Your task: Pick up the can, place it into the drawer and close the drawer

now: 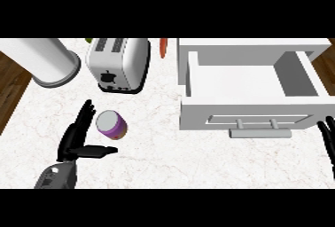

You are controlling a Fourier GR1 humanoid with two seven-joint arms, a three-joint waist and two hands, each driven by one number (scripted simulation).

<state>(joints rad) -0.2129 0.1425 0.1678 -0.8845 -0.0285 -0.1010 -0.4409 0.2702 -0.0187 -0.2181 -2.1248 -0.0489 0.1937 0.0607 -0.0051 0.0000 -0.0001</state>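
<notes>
- A purple can (pixel 112 124) with a pale lid stands upright on the marble bench (pixel 157 150), left of centre and nearer than the toaster (pixel 118 64).
- The robot's left hand (pixel 77 139) sits just beside the can on its left, fingers straight and spread towards the far side, thumb jutting right below it; the hand is released and grasps nothing.
- The right hand (pixel 326 135) shows only as straight, relaxed fingers at the right edge, near the drawer front, resting.
- The white drawer (pixel 248 116) stands pulled open at the right, well apart from the can, its handle (pixel 260 132) facing the near side; nothing can be seen inside it.
- A paper towel roll (pixel 44 60) stands at the far left, and an orange object (pixel 163 48) pokes out beyond the toaster.
- Risk, as judged here: the can could tip or slide away right if the fingers nudge it before the thumb closes round it.
- A carry across the bench could also clip the drawer's front wall should the can travel too low.
</notes>
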